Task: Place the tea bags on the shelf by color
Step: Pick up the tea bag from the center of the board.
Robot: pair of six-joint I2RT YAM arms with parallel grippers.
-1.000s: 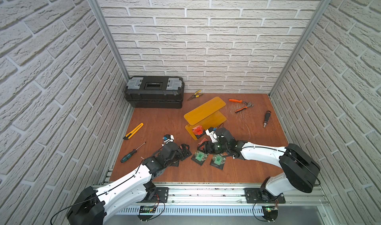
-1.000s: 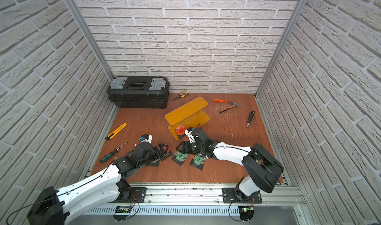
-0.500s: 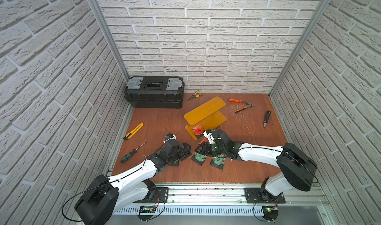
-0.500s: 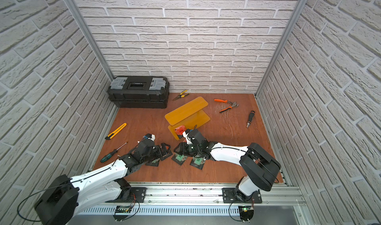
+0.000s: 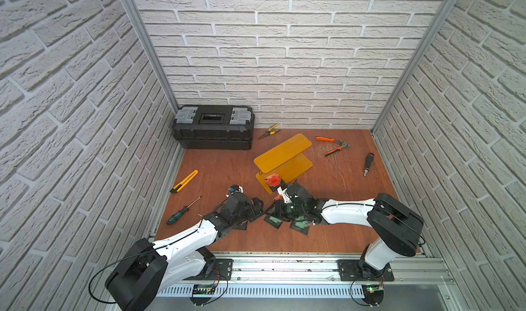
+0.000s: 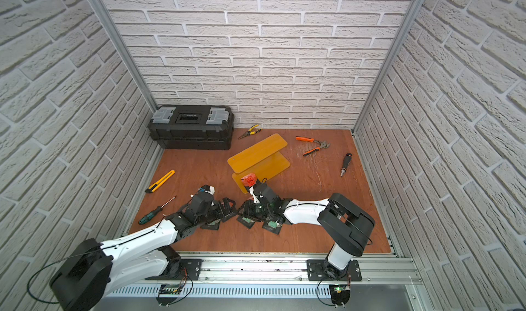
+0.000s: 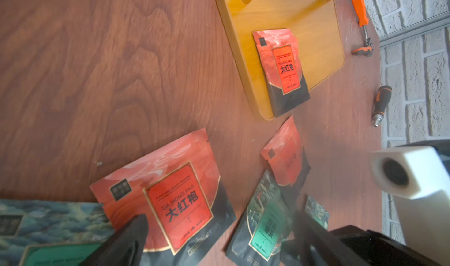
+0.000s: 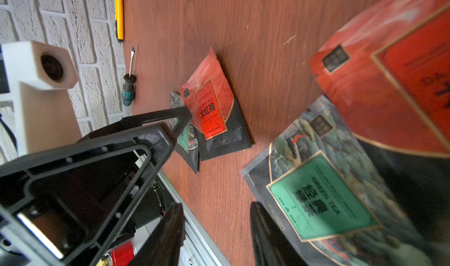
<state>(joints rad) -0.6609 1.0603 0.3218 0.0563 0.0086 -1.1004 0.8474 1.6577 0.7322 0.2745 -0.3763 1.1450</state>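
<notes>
The amber shelf (image 5: 280,156) (image 6: 257,153) stands mid-table; one red tea bag (image 5: 272,180) (image 7: 280,67) lies on its lower plate (image 7: 287,14). My left gripper (image 7: 219,238) (image 5: 257,207) is open, low over a second red tea bag (image 7: 170,199) that lies between its fingers. A green tea bag (image 7: 48,228) sits partly under that one. My right gripper (image 8: 216,228) (image 5: 277,208) is open over bare wood, one finger at the edge of another green tea bag (image 8: 321,204) (image 5: 274,220). A third red tea bag (image 8: 389,82) (image 7: 285,160) overlaps that green one.
A black toolbox (image 5: 213,127) stands at the back left. Yellow pliers (image 5: 269,131), orange pliers (image 5: 333,146) and a bit driver (image 5: 367,164) lie near the back. A utility knife (image 5: 184,181) and a screwdriver (image 5: 182,211) lie at the left. The two grippers nearly touch.
My right gripper has moved from beside the shelf towards the front and left, over the green tea bags, and its jaws have narrowed. The left gripper has barely shifted.
</notes>
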